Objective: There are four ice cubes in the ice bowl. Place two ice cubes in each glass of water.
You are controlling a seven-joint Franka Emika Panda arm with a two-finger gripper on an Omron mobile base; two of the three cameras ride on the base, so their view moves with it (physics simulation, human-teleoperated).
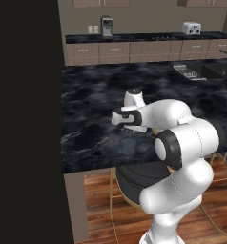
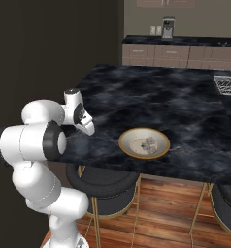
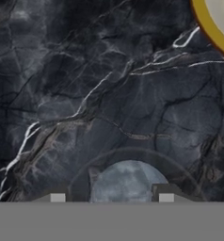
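Ice cubes (image 2: 147,143) lie in the ice bowl (image 2: 129,135) — gripper (image 3: 112,197) parted over a glass of water (image 3: 130,181), holding nothing.

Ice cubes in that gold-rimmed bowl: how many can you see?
3, as far as I can tell: pale ice cubes huddled together near the middle of the bowl. They blur into one clump, so more may be hidden.

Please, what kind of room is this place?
Most likely a home kitchen: a dark marbled stone island counter, brown wooden drawer cabinets along the back wall, and a silver toaster on that far worktop.
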